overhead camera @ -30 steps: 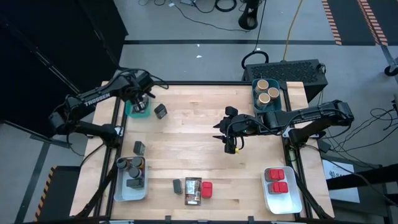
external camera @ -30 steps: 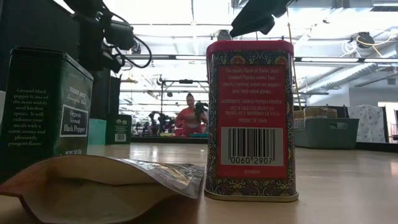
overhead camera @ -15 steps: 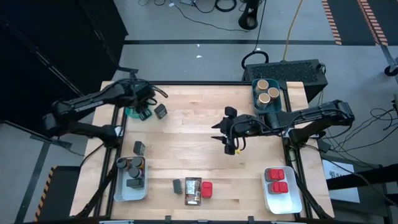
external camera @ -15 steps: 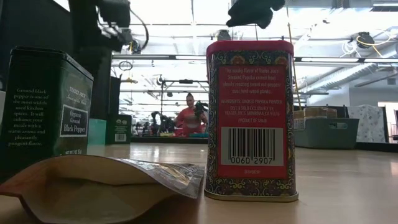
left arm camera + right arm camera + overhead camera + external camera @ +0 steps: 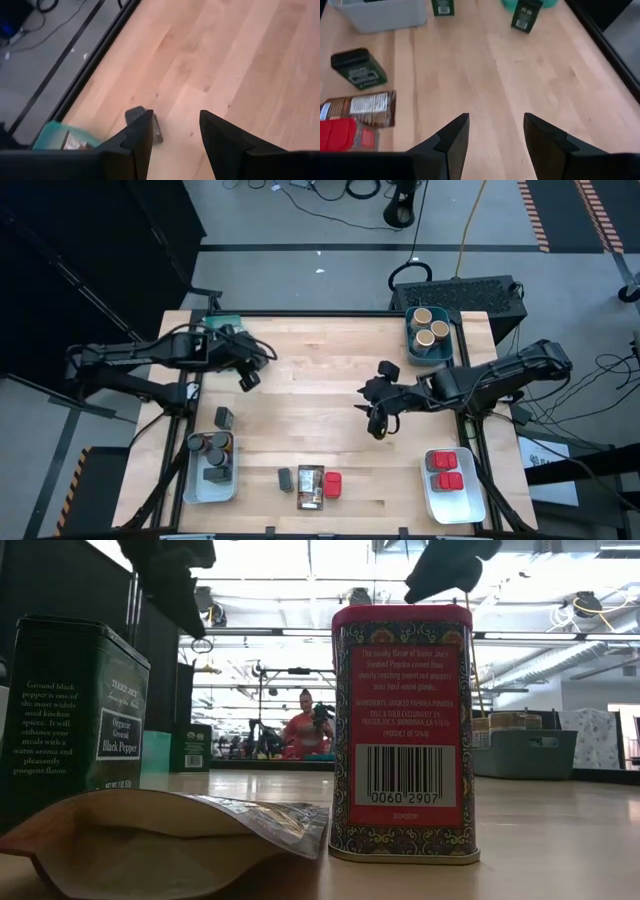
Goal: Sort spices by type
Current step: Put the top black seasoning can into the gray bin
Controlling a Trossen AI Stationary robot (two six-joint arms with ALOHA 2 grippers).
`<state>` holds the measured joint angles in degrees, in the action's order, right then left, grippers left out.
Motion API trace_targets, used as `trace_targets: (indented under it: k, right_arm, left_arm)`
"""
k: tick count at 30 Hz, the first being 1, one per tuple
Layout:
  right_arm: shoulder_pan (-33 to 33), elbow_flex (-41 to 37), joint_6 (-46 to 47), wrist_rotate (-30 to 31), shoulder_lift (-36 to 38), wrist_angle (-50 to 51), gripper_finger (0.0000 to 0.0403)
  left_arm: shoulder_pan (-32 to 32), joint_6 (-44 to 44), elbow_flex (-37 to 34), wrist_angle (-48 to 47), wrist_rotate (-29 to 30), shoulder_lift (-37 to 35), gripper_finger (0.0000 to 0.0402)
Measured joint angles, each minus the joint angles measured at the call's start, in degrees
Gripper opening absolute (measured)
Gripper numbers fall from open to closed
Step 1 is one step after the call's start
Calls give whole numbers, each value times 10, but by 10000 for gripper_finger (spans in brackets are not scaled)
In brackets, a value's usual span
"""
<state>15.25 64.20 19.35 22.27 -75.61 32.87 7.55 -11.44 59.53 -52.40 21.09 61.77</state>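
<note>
Sorted: tan cylinders (image 5: 429, 329) in teal bin (image 5: 413, 350), red tins (image 5: 445, 470) and dark jars (image 5: 211, 454) in white trays; unsorted: packet (image 5: 310, 485), four tins near it and at left; left gripper (image 5: 247, 372) and right gripper (image 5: 377, 421) part-open, empty.

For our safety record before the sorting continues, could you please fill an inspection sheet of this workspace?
Surface: light wooden table, no spills seen.
Job's things: tan round cylinders in teal plastic bin; red square tins in white bin; dark jars in clear bin; dark tin, brown printed packet, loose red tin.
Clutter: nothing seen.
Grippers: left gripper open, empty; right gripper open, empty.
Cables: yellow cable on floor.
Surroundings: person in red, far behind.
</note>
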Motion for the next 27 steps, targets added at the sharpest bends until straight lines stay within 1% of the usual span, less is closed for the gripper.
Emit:
trace_targets:
  k: [3, 5, 12, 17, 19, 27]
  right_arm:
    - [16, 0, 1, 2, 10, 4, 171]
    - [24, 0, 1, 3, 16, 4, 171]
    - [32, 0, -36, 10, 28, 4, 171]
    - [31, 0, -54, 50, 28, 4, 171]
    - [31, 0, -55, 50, 28, 4, 171]
    - [31, 0, -57, 50, 28, 5, 171]
  left_arm:
    - [-2, 11, 0, 18, 3, 16, 162]
    - [2, -22, 0, 20, 5, 29, 162]
    - [41, -31, 0, 24, 3, 83, 162]
    - [75, -17, 0, 14, -4, 119, 162]
    - [87, -18, 0, 6, -13, 129, 162]
    - [117, -18, 0, -1, -14, 148, 162]
